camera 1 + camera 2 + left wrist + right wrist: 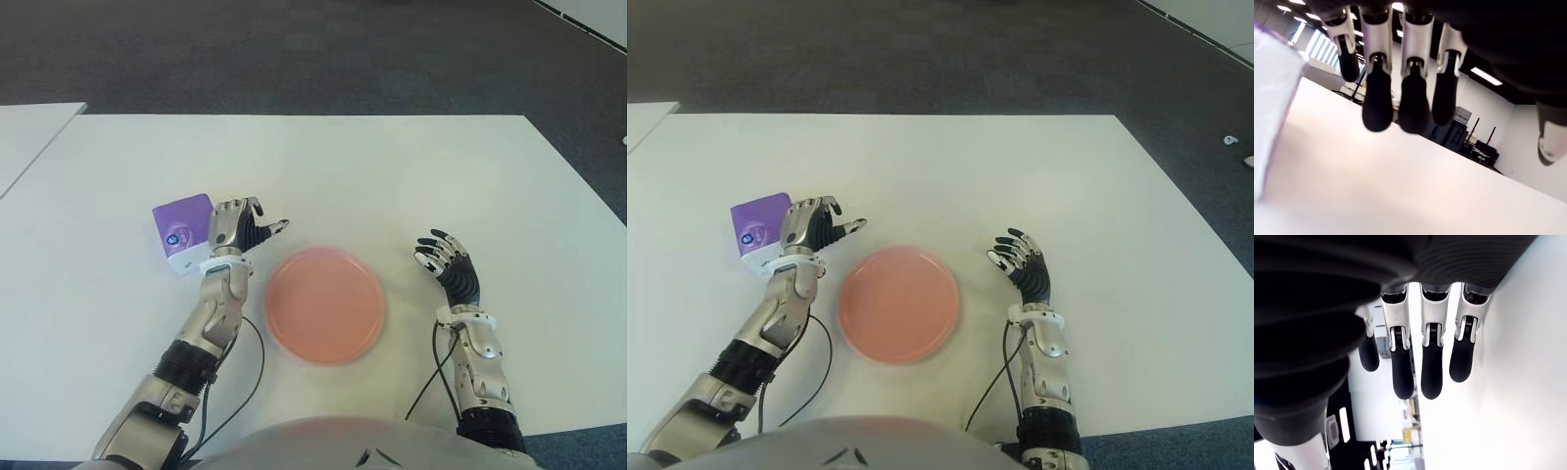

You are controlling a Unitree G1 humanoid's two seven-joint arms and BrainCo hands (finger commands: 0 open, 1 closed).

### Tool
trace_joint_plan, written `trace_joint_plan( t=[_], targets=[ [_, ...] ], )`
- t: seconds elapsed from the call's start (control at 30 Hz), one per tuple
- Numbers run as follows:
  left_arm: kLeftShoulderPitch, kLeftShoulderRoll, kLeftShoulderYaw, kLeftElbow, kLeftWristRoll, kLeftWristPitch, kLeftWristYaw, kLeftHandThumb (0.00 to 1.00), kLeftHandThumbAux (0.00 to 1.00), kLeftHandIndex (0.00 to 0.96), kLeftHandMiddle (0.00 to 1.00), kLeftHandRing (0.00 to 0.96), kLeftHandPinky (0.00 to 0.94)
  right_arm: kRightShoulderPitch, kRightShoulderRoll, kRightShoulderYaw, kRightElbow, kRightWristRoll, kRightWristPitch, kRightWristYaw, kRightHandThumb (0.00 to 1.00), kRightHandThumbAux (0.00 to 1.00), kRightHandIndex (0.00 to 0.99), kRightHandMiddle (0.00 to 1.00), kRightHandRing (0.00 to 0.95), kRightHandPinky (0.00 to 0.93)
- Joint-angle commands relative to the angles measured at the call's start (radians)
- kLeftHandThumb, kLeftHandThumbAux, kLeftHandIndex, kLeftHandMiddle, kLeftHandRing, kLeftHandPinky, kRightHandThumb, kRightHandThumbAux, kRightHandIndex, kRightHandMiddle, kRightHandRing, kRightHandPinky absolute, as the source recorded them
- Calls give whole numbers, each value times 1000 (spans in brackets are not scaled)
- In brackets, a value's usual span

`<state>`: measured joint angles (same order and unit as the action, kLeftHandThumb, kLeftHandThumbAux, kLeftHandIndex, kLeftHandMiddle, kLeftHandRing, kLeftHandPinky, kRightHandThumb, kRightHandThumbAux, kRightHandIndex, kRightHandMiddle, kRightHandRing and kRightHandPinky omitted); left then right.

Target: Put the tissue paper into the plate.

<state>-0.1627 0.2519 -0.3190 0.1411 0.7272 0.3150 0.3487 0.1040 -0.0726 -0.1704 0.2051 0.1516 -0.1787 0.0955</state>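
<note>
Tissue pack [182, 233] lies left of the plate [325, 305], ungrasped; our left hand [238, 230], fingers spread, sits just right of it, right hand [446, 261] spread beyond the plate; next we judge: close on the pack.

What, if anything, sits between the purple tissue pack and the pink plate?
Only the left hand itself, open beside the tissue pack on its plate side. Otherwise bare table leads to the plate. The right hand shows right of the plate.
</note>
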Motion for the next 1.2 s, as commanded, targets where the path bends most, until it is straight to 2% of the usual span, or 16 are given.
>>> trace_joint_plan(
  t=[0.03,0.37,0.5,0.57,0.63,0.77,0.93,1.2],
  targets=[
    [14,-17,5,-11,-13,-10,-19,296,501,519,742,711,704,39,21,13,92,-9,54,-7,359,776,225,386,372,350],
    [12,-40,5,-41,-3,-25,-7,297,505,537,750,719,703,21,20,7,122,-1,46,-2,350,773,226,387,373,352],
    [17,-32,3,-62,40,-12,19,294,486,512,727,694,668,10,19,2,143,6,36,8,345,762,224,384,366,343],
    [19,-28,-2,-73,94,18,55,293,466,490,680,647,615,9,19,0,148,10,32,13,348,759,225,384,366,345],
    [18,-30,-5,-75,141,45,89,294,426,442,524,494,472,5,19,-2,155,14,29,17,354,756,227,385,366,349],
    [2,-20,-2,-83,248,117,147,299,378,390,394,366,353,0,20,-6,168,17,19,20,362,752,228,387,368,352],
    [-21,15,10,-63,317,161,156,305,299,302,235,187,168,-7,19,-8,185,13,11,16,370,749,226,386,373,356],
    [-22,62,7,-68,356,170,123,290,215,175,89,35,29,-17,25,-10,206,12,1,8,378,752,221,381,373,356]
  ],
)
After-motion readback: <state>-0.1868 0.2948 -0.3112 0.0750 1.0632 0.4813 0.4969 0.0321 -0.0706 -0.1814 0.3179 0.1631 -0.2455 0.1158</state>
